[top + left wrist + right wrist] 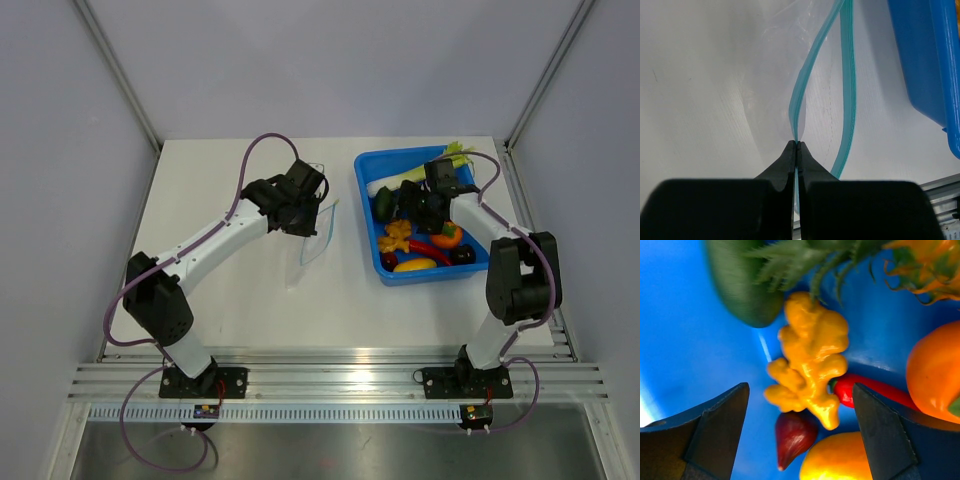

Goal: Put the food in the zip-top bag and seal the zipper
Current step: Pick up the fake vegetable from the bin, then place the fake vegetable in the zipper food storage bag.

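Picking step, judging by the empty-looking bag [318,235]. The left pincer [797,146] pinches one zipper [847,90] lip, holding the bag mouth open mid-frame. The right pincer [800,392] hangs wide over the orange cluster [810,355] in the tray [366,175], at right. It likely needs to descend and close next. No legible writing.

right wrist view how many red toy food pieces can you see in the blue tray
2. A glossy bright red chili-like piece lies right of the lumpy orange cluster; a dark red pointed piece lies just below it. More may sit outside this view.
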Controlling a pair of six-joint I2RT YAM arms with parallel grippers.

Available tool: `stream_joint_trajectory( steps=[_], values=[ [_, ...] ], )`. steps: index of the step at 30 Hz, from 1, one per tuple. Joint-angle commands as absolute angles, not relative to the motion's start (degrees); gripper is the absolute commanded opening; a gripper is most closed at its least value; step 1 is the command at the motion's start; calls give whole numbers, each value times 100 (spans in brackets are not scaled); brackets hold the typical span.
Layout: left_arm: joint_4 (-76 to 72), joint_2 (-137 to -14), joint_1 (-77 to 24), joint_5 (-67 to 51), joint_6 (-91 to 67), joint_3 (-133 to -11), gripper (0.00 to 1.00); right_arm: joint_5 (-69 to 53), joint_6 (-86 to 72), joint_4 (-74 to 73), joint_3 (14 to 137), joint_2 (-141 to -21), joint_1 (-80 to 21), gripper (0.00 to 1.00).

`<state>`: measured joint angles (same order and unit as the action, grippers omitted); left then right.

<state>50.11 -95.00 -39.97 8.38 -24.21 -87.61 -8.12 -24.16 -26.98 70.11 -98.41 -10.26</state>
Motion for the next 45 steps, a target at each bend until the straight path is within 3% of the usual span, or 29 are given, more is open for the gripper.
stream_joint_trajectory(
  steps=[1,11,14,18,25,26,32,37,45],
  values=[
    [4896,-9501,-4025,870,-2382,-8895,0,-710,-2364,-3111,7216,-10238,-1090,93],
    [4931,-9422,-4025,958,-2373,-8824,0,-1854,-2996,-2313,6891,-10942,-1055,94],
    [4939,-9387,-4025,984,-2364,-8798,0,-2030,-3286,-1733,6575,-10890,-985,82],
    [4930,-9352,-4034,1002,-2347,-8745,0,-1899,-3550,-1240,6241,-10732,-941,56],
    [4922,-9343,-4025,976,-2347,-8719,0,-1451,-3542,-1116,6003,-10126,-923,38],
    [4913,-9343,-4034,976,-2338,-8736,0,-1398,-3507,-1221,6012,-9968,-923,32],
    [4869,-9360,-4034,853,-2355,-8824,0,-950,-3200,-1783,6213,-9318,-931,28],
    [4808,-9527,-4131,650,-2391,-9193,0,-712,-2945,-2205,6460,-9114,-923,11],
    [4140,-9659,-4254,124,-2926,-9351,0,-256,-2874,-2803,6574,-8377,-923,2]
  ],
)
